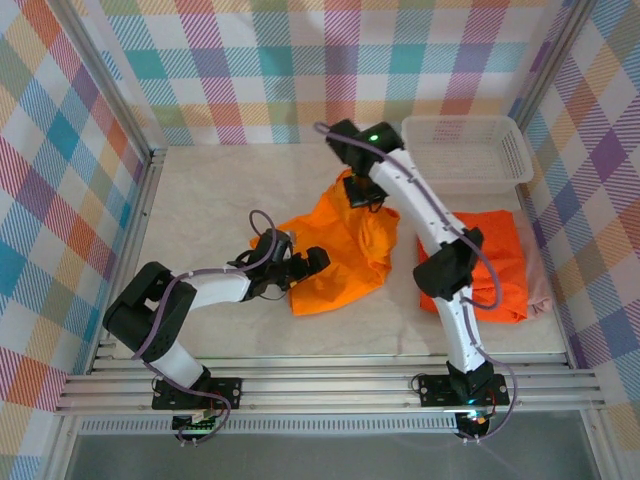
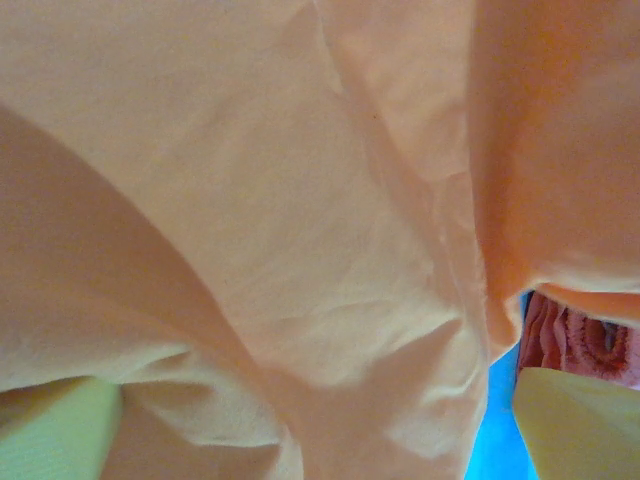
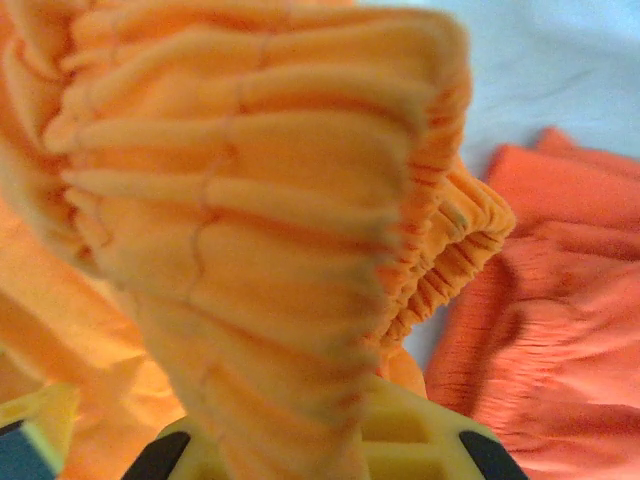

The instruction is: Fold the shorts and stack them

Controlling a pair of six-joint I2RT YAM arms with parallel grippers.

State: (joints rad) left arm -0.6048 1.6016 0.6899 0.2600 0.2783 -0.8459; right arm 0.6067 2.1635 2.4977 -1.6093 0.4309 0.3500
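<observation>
The left end effector (image 1: 310,264) is near the middle of the table (image 1: 200,200), a little toward 7 o'clock. It is wide open. It sits at the 8 o'clock edge of the yellow-orange shorts (image 1: 335,250), right up against the cloth. In the left wrist view its two pale yellow fingers (image 2: 575,425) stand far apart at the bottom corners. Soft orange cloth hangs close in front of the camera between them.

The yellow-orange shorts lie crumpled in the middle of the table. The near part rests on the table. The far part is pulled up toward 12 o'clock.

At 3 o'clock lie the bright orange shorts (image 1: 495,260), folded flat into a block. The right arm (image 1: 440,260) crosses over their left side. A thin strip of the pink shorts (image 1: 541,290) peeks out from under them at their 4 o'clock edge.

Farther back, the right end effector (image 1: 361,190) is squeezed tight on the gathered waist (image 3: 250,200) of the yellow-orange shorts. It holds the waist up off the table, all bunched in ridges.

Farthest of all, at 1 o'clock, a white basket (image 1: 465,150) sits by the checked back wall (image 1: 300,60).
</observation>
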